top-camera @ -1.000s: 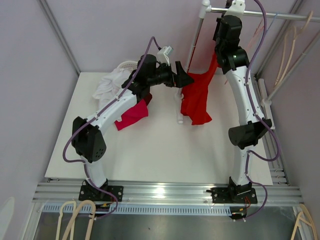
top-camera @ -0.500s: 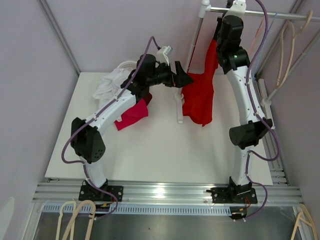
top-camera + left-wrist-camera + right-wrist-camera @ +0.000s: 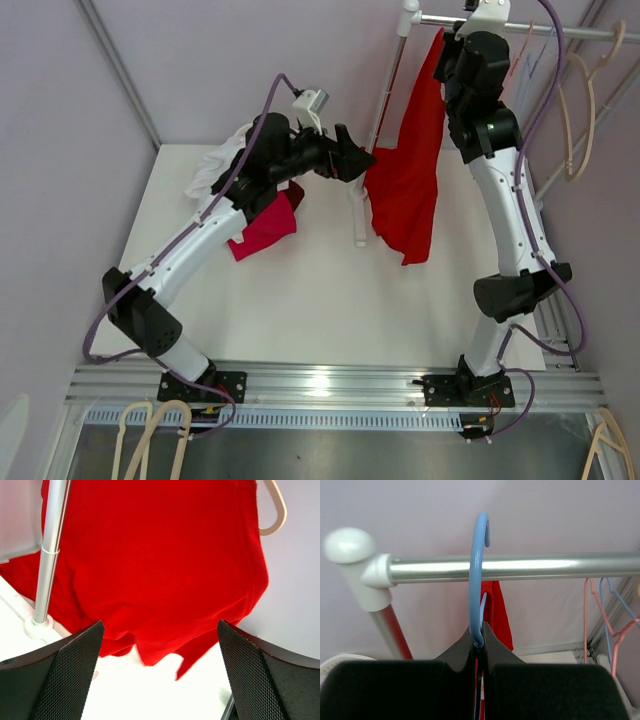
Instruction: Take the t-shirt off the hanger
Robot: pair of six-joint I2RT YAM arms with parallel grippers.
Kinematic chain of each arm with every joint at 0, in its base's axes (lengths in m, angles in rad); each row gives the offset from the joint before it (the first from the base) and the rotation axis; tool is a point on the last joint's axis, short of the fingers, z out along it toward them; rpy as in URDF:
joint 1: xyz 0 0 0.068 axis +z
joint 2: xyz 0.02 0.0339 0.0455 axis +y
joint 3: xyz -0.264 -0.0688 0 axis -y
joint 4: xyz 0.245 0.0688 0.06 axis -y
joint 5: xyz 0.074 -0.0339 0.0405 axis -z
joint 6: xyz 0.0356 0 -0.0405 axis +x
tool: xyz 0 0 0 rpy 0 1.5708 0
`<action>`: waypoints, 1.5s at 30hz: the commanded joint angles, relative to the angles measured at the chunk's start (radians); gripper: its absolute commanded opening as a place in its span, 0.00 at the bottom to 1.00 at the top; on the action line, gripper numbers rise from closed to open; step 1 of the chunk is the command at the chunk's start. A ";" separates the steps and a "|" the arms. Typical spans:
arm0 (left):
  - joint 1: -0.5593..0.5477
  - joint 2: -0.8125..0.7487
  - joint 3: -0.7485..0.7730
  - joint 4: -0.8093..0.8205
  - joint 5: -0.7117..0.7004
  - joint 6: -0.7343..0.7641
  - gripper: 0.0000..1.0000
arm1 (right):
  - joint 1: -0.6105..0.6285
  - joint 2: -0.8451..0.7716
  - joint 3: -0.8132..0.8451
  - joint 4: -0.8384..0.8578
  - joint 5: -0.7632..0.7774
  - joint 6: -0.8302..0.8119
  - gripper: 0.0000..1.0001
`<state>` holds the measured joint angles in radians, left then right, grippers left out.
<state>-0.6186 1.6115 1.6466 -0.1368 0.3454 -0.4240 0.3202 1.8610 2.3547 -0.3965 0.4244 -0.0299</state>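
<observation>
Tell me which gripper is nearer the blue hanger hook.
Right. The right gripper is shut on the blue hanger hook; the left gripper, open, sits lower, facing the red t-shirt.

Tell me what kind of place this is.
Probably a robotics lab cell set up for laundry handling, not a home: plain partition walls, a left arm and right arm bolted at the edge of a white table, and a clothes rail with a red t-shirt and spare hangers.
</observation>
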 commanded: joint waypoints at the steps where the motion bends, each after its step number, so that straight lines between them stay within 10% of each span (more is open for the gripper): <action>1: -0.009 -0.099 -0.040 0.028 -0.052 0.048 0.99 | 0.013 -0.112 -0.026 0.097 -0.021 -0.027 0.00; 10: -0.084 -0.223 -0.140 -0.004 -0.143 0.117 0.99 | 0.054 -0.199 -0.104 -0.042 0.083 0.105 0.00; 17: -0.383 -0.470 -0.511 0.261 -0.419 0.364 0.99 | 0.284 -0.287 -0.225 -0.110 0.546 0.194 0.00; 23: -0.637 -0.630 -0.752 0.449 -0.578 0.493 1.00 | 0.379 -0.376 -0.324 -0.169 0.608 0.335 0.00; 40: -0.699 -0.394 -0.794 0.574 -0.945 0.502 0.98 | 0.514 -0.427 -0.345 -0.193 0.619 0.337 0.00; 44: -0.707 -0.412 -0.785 0.562 -0.898 0.488 0.75 | 0.514 -0.415 -0.351 -0.180 0.620 0.323 0.00; 45: -0.711 -0.420 -0.785 0.557 -0.896 0.482 0.50 | 0.513 -0.411 -0.354 -0.174 0.622 0.312 0.00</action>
<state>-1.3178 1.2228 0.8093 0.3840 -0.5545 0.0608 0.8253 1.4494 1.9976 -0.6453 1.0096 0.2893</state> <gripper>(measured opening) 0.649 0.036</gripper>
